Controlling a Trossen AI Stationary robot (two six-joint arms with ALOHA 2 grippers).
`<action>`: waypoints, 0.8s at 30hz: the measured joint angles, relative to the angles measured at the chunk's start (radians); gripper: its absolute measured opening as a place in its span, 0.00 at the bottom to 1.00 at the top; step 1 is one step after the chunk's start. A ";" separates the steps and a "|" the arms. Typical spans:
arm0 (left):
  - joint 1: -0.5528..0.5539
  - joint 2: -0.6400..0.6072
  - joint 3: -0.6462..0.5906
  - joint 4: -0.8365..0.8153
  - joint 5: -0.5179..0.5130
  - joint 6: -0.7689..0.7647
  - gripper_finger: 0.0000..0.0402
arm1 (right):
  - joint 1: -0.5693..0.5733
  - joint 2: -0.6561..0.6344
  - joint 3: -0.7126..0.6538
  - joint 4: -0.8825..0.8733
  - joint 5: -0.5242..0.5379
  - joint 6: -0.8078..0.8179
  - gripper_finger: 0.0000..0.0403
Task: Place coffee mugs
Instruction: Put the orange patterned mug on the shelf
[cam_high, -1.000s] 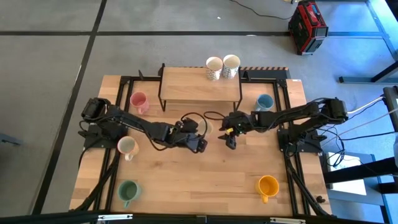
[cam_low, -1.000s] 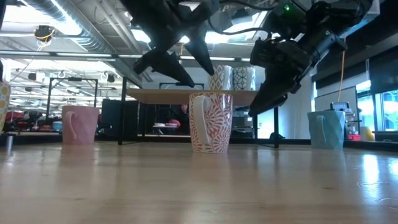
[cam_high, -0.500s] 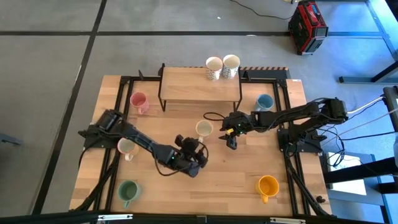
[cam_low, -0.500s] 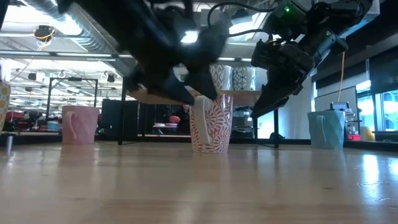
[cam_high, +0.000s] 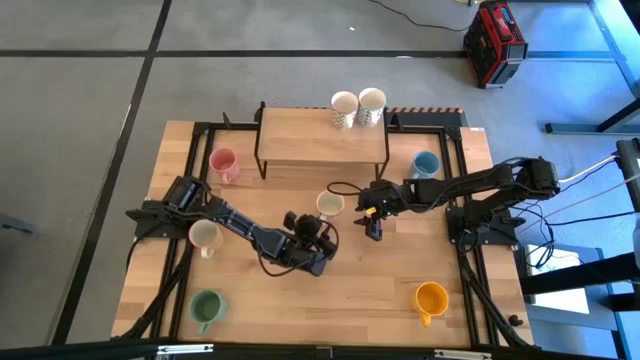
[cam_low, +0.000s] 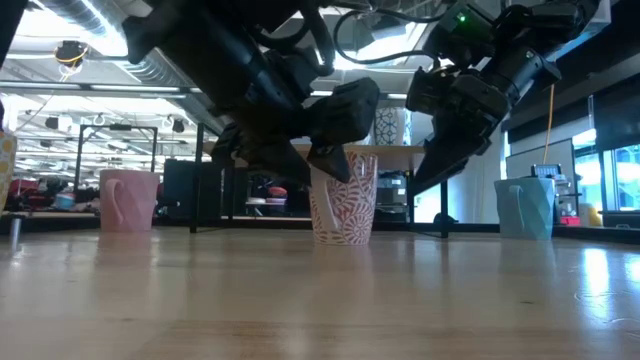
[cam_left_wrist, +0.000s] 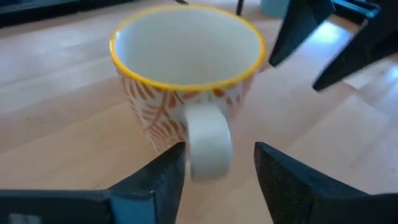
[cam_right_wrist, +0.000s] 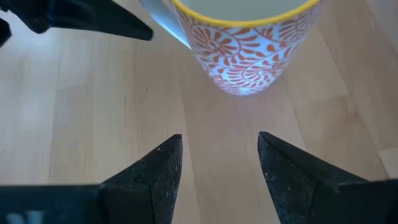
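**Both grippers open around the patterned mug**

Going left to right. The pink mug (cam_high: 222, 163) stands far-left by the shelf's leg; a cream mug (cam_high: 205, 236) and the green mug (cam_high: 206, 308) stand nearer on that side, all well apart from me.

My left gripper (cam_high: 318, 247) hangs low just near-left of the patterned mug (cam_high: 329, 206) at mid-table, jaws wide and holding nothing. The mug's handle (cam_left_wrist: 208, 146) faces me, lined up with the gap between my fingers (cam_left_wrist: 155, 180), so I judge a handle grip is intended.

My right gripper (cam_high: 372, 226) hangs just right of that mug, jaws wide too, empty, probably standing by.

On the shelf (cam_high: 300, 135) two cream mugs (cam_high: 357, 107) crowd the far-right end; its left part is bare wood, room for more. The blue mug (cam_high: 426, 165) is far-right, the orange mug (cam_high: 431, 298) near-right. My two grippers are close together, so clearance at the mug is tight.
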 joint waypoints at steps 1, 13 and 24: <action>-0.001 0.000 0.000 0.000 0.005 0.000 0.43 | 0.000 0.000 0.000 -0.002 0.000 0.000 0.49; 0.008 -0.001 0.000 0.003 0.039 0.019 0.15 | 0.000 0.000 0.000 0.000 0.000 -0.002 0.49; 0.006 -0.072 0.018 -0.010 0.066 0.077 0.12 | 0.000 -0.117 -0.001 -0.044 0.000 -0.028 0.49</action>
